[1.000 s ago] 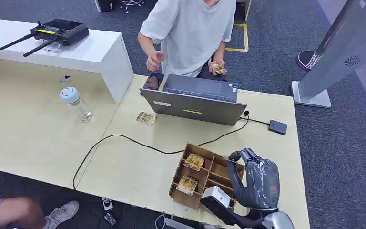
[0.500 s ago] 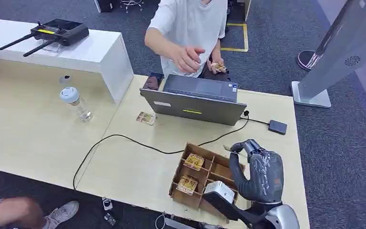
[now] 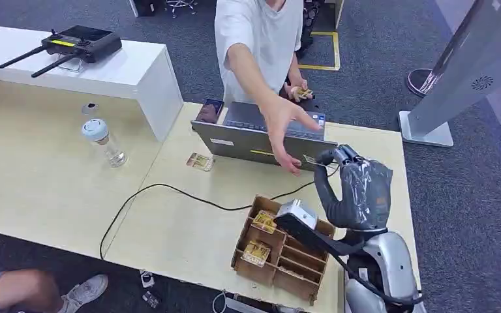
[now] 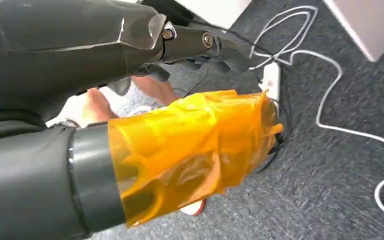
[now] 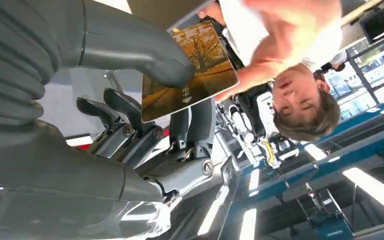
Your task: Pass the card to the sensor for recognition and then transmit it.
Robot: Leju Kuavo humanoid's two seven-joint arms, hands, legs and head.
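Observation:
My right hand [image 3: 357,186] is raised over the table's right side, just in front of the laptop [image 3: 254,145]. It pinches a small yellow-brown picture card [image 3: 312,159] at its fingertips; in the right wrist view the thumb [image 5: 145,55] presses on the card [image 5: 200,75]. A person in a white shirt reaches over the laptop, their open hand [image 3: 286,132] just short of the card. The black sensor box [image 3: 379,173] lies on the table to the right of the laptop, cabled to it. My left hand [image 4: 180,100] hangs over the floor holding nothing, its thumb wrapped in orange tape.
A brown compartment box [image 3: 303,259] with more cards stands at the near edge below my right arm. A loose card [image 3: 200,161], a black cable [image 3: 169,189], a bottle [image 3: 104,140] and a phone [image 3: 210,109] also lie on the table. A white stand [image 3: 460,72] rises at right.
My right hand has lifted from beside the compartment box and moved away toward the laptop with the card. The person's arm has stretched out over the laptop toward it.

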